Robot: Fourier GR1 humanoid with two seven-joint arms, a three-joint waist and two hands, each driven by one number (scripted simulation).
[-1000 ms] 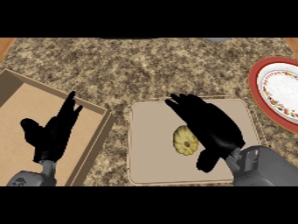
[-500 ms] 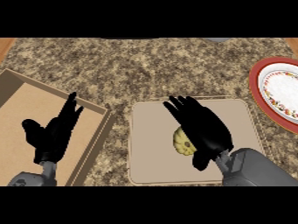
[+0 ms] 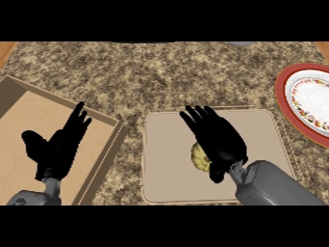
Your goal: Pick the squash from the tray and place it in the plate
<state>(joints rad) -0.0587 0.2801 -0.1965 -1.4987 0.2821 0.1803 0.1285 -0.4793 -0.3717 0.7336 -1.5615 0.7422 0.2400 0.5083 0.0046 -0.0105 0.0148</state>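
Squash pale, ribbed, on flat beige tray, right hand fingers straight over it, left hand relaxed.

— What sits where on your tabletop?

— You have the tray near the middle, close to the front edge. The squash lies on it, toward its front half.

— And to the sides?

— The plate lies to your right of the tray, farther back and close to it. A shallow box lies to your left, just beside the tray.

— The hands?

— Your right hand is over the squash, covering its right part. Your left hand rests above the box.
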